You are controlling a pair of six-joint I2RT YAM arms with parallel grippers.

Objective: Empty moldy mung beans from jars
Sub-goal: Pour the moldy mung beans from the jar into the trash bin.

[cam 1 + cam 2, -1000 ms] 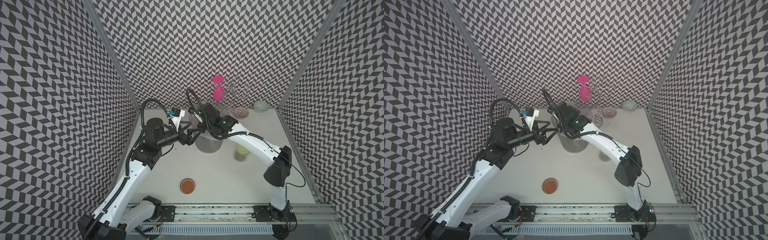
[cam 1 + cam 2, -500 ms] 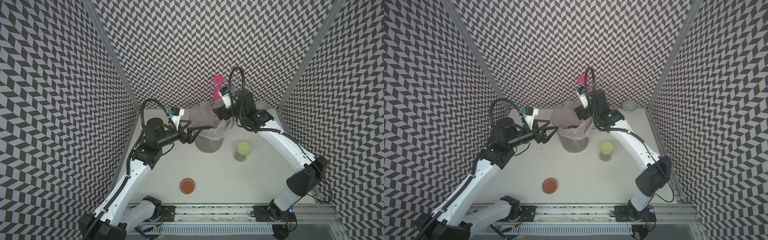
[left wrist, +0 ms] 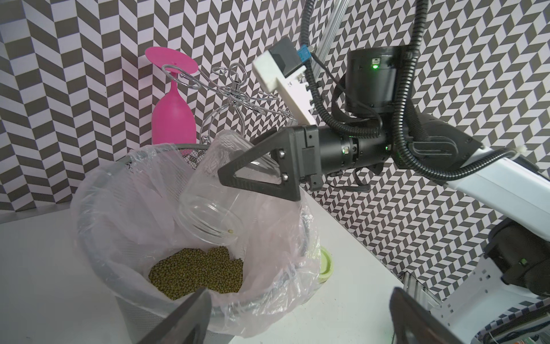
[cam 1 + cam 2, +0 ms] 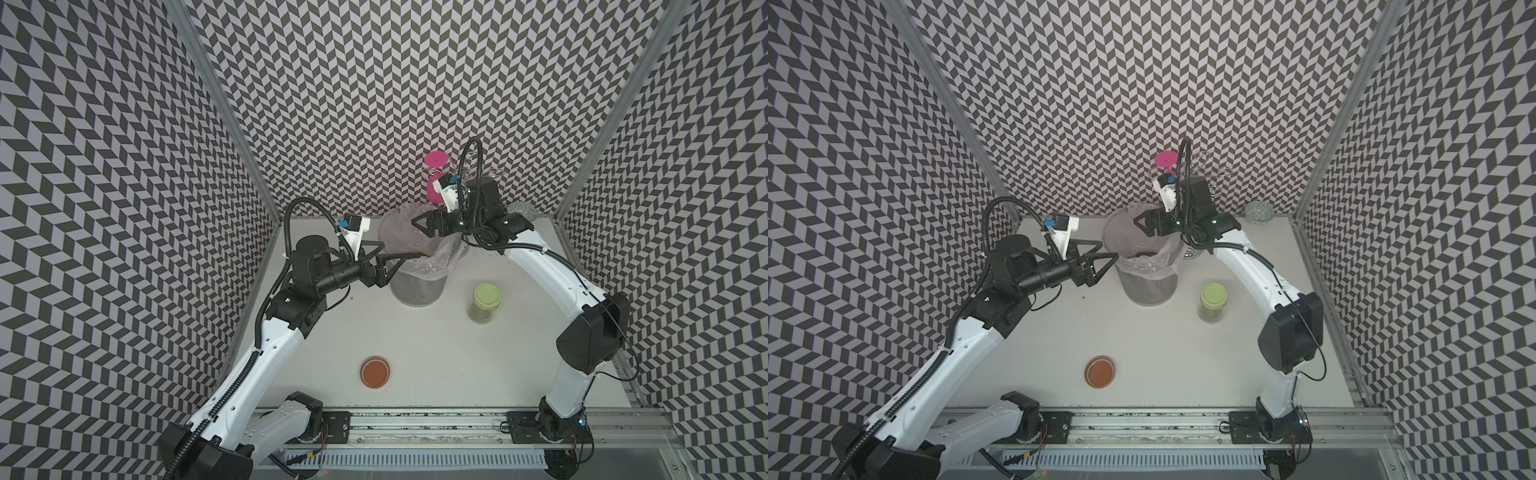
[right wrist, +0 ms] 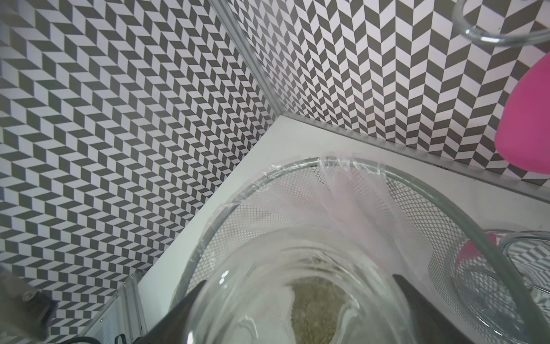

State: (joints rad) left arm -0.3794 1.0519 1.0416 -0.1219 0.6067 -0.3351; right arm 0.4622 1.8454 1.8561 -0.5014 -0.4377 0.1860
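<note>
The right jaws are clamped on an open, nearly empty glass jar [image 3: 208, 190], tilted mouth-down over the lined grey bin [image 4: 415, 291]. The mung beans [image 3: 196, 274] lie heaped in its liner. The left jaws gape apart beside the rim. The green-lidded jar [image 4: 484, 303] stands on the table [image 4: 436, 357].

Mung beans [image 3: 196, 274] in bin [image 4: 415, 291]; tilted jar [image 3: 205, 190] above bin; lidded jar [image 4: 482, 305] right of bin; loose lid [image 4: 375, 372] in front.
</note>
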